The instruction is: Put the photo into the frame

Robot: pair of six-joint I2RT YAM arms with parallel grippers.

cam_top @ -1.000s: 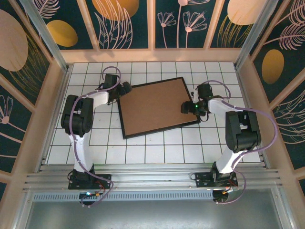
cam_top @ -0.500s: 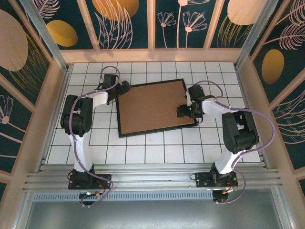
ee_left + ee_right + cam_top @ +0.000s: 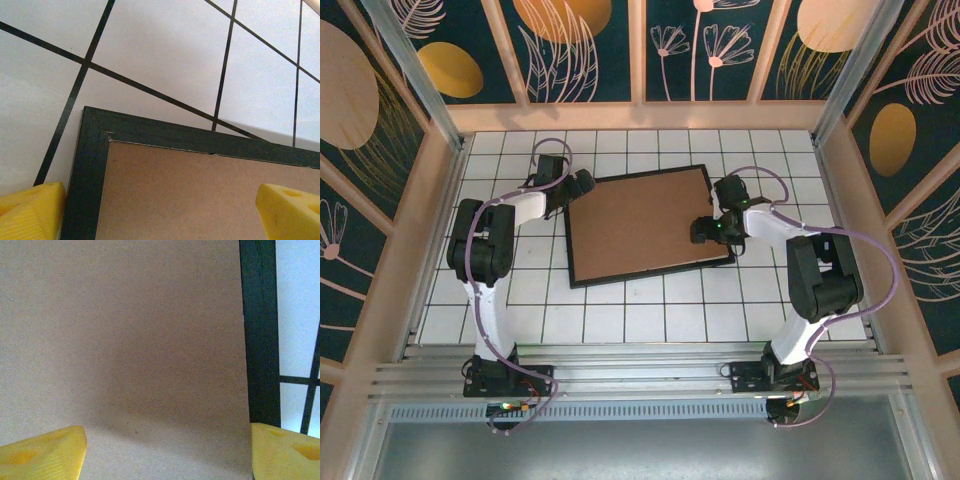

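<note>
Top external view, near to far. On the near side of the frame (image 3: 650, 273), open tabletop (image 3: 620, 320), with free room also to the frame's left and right. Then the frame itself, lying flat and back up, long axis left to right, right end turned slightly farther away. Brown backing board (image 3: 640, 225) seated inside the black rim. Cannot tell whether the photo sits under that board. Over the frame's right end, just inside the rim, right gripper (image 3: 701, 232), jaws apart above bare board, clamping nothing. At the frame's far left corner, left gripper (image 3: 582, 184), jaws spread wide across the corner, holding nothing. By the look of it, right arm better placed on the board. Any pressing or lifting probably best started from that right edge, minding the rim close beside the outer jaw.
</note>
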